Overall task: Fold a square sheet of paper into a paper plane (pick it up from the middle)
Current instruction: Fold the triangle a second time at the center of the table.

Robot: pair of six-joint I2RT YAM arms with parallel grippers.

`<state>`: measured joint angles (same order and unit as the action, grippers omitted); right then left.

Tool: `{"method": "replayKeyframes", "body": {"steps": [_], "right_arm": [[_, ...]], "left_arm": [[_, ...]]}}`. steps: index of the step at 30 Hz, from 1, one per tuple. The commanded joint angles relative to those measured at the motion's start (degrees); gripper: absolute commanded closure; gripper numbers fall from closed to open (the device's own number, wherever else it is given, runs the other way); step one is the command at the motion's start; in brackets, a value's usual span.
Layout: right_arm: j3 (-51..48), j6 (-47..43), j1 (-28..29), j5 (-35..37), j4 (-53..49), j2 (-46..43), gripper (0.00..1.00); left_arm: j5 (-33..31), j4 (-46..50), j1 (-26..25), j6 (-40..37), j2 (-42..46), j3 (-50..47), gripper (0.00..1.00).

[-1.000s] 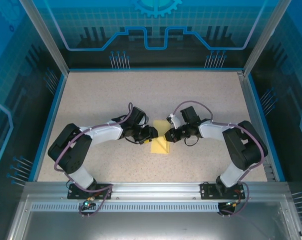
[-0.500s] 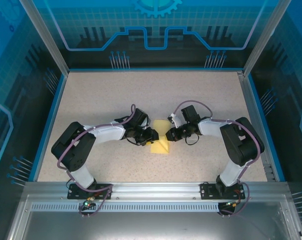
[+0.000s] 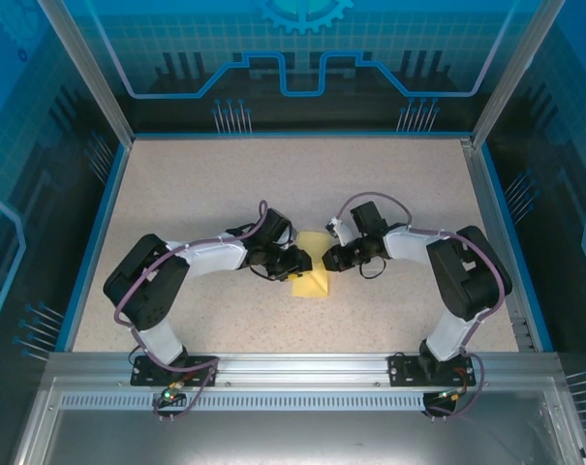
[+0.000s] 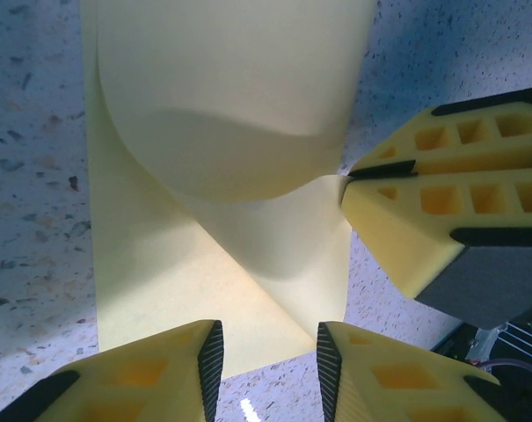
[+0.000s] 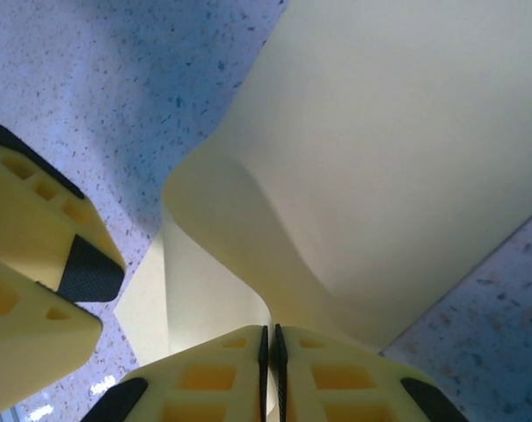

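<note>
The pale-yellow square sheet of paper (image 3: 312,282) lies mid-table between both grippers. Part of it rests flat while a flap curls up in a loop (image 4: 222,97). My right gripper (image 5: 271,338) is shut on the sheet's raised fold (image 5: 380,158), pinching it at the sheet's right side (image 3: 328,260). The right fingers (image 4: 406,211) meet the paper's edge in the left wrist view. My left gripper (image 4: 266,338) is open, its jaws apart over the sheet's near corner and bare table, holding nothing. It sits at the paper's left edge (image 3: 297,262).
The speckled beige table (image 3: 196,194) has blue rims and an aluminium frame (image 3: 293,373) along its near edge. Both arms bend inward from their bases, elbows out to the sides. The left fingers (image 5: 37,255) stand close to the right gripper.
The left gripper has narrowed somewhat and edged right toward the paper. The right gripper has stayed almost where it was, with the fold in its grip.
</note>
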<state>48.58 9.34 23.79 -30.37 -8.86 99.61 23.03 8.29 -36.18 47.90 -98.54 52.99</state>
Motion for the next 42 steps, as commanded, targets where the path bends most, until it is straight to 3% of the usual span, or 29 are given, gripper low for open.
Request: {"method": "replayKeyframes", "body": {"steps": [1,11,20,35,42], "right_arm": [[1.47,-0.51,-0.37,1.22,-2.72,1.70,0.86],[1.26,-0.09,0.86,3.86,-2.22,2.07,0.86],[1.29,-1.13,0.91,1.77,-1.57,2.63,0.85],[1.50,-1.10,0.92,1.82,-2.95,4.34,0.84],[1.48,-0.97,0.92,2.25,-2.83,4.14,0.84]], "left_arm": [[1.36,0.36,-0.62,-0.54,-0.73,1.84,0.64],[0.79,0.32,-0.64,-0.25,-0.50,2.12,0.65],[0.63,0.08,-0.64,0.49,-0.75,2.99,0.66],[-1.80,-5.32,-0.64,8.77,-3.24,4.48,0.89],[-1.33,-7.68,-0.62,9.75,-5.62,4.55,0.90]]}}
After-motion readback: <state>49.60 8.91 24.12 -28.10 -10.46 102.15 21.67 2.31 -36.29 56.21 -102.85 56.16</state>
